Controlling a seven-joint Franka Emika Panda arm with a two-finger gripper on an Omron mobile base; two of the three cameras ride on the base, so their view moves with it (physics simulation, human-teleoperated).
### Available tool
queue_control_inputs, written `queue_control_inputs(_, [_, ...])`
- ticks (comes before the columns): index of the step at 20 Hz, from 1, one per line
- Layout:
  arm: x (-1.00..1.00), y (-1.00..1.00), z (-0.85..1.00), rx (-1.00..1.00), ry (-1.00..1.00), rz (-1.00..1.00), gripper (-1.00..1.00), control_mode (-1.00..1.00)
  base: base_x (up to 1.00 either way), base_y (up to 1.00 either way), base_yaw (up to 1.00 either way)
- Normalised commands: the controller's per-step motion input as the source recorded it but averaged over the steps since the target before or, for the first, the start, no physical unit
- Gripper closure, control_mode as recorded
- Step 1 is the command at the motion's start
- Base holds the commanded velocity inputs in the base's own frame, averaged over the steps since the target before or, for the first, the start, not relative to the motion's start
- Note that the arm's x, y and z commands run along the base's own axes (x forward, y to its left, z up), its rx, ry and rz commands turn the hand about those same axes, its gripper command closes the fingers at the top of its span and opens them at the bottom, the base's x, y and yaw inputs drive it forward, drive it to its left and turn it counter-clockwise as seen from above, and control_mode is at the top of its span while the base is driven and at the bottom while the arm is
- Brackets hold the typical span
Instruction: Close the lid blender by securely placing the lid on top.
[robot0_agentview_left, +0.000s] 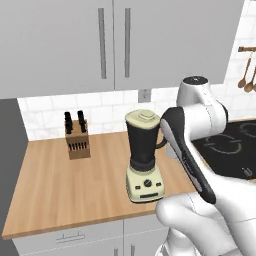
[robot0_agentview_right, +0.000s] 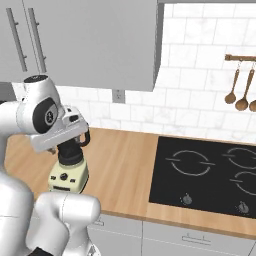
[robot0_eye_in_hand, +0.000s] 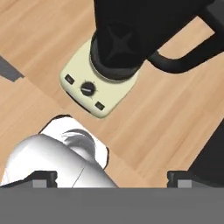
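Note:
The blender (robot0_agentview_left: 144, 165) stands on the wooden counter: a dark tapered jar with a side handle on a cream base with a black dial. The pale cream lid (robot0_agentview_left: 142, 119) sits level on the jar's top, its square knob up. In the hand view my gripper (robot0_eye_in_hand: 113, 177) is open, its fingertips (robot0_eye_in_hand: 43, 178) wide apart with nothing between them, looking down past the jar at the blender base (robot0_eye_in_hand: 98, 85). In the right base view the white hand hangs in front of the jar, above the blender base (robot0_agentview_right: 67, 176). The lid is outside the hand view.
A wooden knife block (robot0_agentview_left: 77, 137) stands at the back left of the counter (robot0_agentview_left: 60, 190). A black cooktop (robot0_agentview_right: 205, 172) lies to the right, with wooden spoons (robot0_agentview_right: 240, 95) hanging on the tiled wall. Grey cabinets (robot0_agentview_left: 100, 45) hang above the blender.

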Motion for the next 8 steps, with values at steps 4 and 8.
queue_control_inputs(4, [-0.44,-0.51,0.0,0.07,-0.45,-0.02,-1.0,-1.0,0.0,0.0,0.0])
queue_control_inputs(8, [-0.34,-0.69,0.0,0.15,-0.33,0.0,-1.0,-1.0,0.0,0.0,0.0])
